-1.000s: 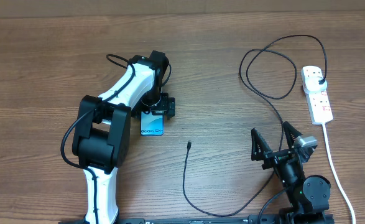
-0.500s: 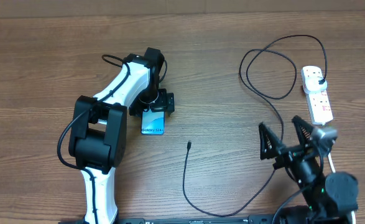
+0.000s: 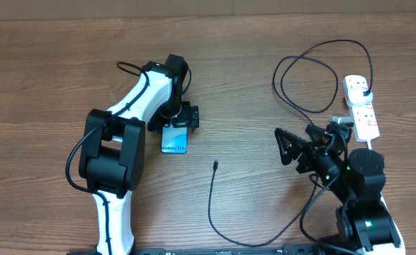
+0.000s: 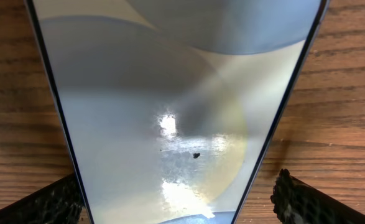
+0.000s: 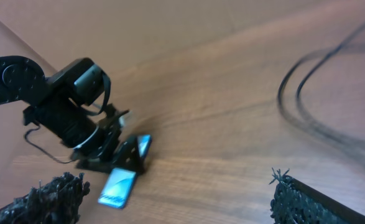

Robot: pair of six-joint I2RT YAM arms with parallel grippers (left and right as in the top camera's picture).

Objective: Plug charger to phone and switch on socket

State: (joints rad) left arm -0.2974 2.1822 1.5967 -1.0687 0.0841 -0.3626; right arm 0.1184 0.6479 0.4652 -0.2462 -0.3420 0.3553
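Wooden table (image 3: 264,42); both grippers wide open, holding nothing.
Left gripper (image 3: 173,126) straddles phone (image 3: 173,142); right gripper (image 3: 301,145) free. Charger (image 3: 211,202) looks limp, light: pinch behind plug tip (image 3: 215,166).

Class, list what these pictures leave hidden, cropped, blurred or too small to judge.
- Overhead: the upper end of the phone is covered by the left gripper.
- Left wrist: the phone runs past the frame's top and bottom, and no port shows.
- Overhead: the switches on the socket are too small to read as on or off.
- Right wrist: the cable of the charger is blurred.
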